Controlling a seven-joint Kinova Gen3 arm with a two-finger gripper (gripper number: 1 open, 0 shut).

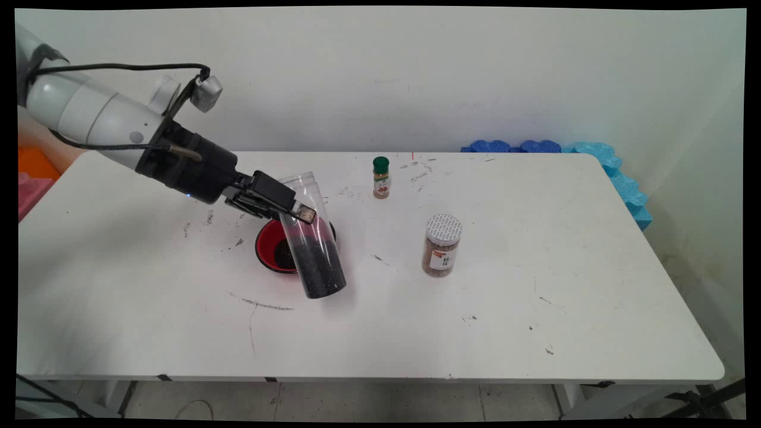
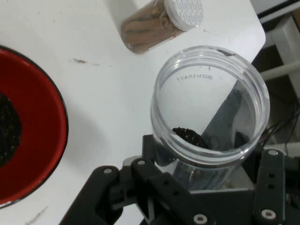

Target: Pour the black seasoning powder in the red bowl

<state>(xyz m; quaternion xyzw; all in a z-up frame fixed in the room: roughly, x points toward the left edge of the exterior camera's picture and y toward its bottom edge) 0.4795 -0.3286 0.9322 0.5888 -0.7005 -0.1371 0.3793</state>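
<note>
My gripper is shut on a clear plastic jar near its open mouth. The jar leans with its mouth up and towards the arm, and black grains fill its lower half. Its base hangs low in front of a red bowl holding a little heap of the same black grains. In the hand view I look into the jar's mouth, where some grains show, with my gripper clamped round it. The red bowl lies at the left there. Whether the jar's base touches the table I cannot tell.
A brown-filled jar with a white lid stands right of the bowl, and shows again in the hand view. A small spice bottle with a green cap stands farther back. Blue foam lines the back right corner.
</note>
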